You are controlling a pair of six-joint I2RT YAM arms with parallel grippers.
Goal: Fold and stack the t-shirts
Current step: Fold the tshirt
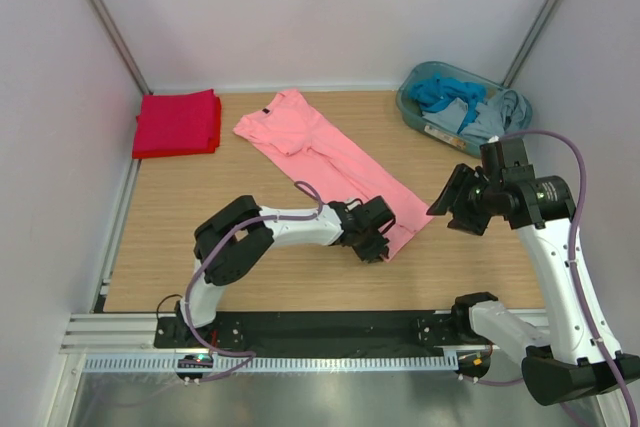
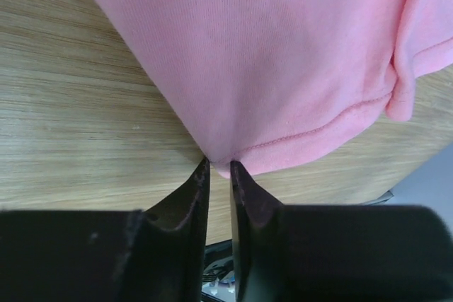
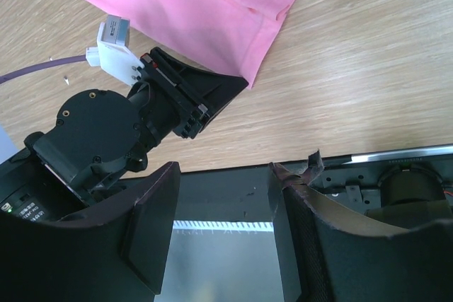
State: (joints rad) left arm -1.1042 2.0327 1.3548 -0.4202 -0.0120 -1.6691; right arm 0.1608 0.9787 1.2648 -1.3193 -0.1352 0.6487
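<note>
Left claw (image 2: 219,169) pinches the salmon-pink t-shirt (image 1: 330,152) at its five o'clock hem corner. Right claw (image 3: 223,235) stands spread, three o'clock of that corner.

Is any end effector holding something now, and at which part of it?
The left end effector has its tips on a bottom hem corner of the salmon-pink cloth t-shirt; whether it grips cannot be told. The right end effector holds nothing.

Wood table (image 1: 180,197): pink t-shirt (image 1: 320,152) spread, red t-shirt (image 1: 178,123) folded, basket (image 1: 408,107) far right
</note>
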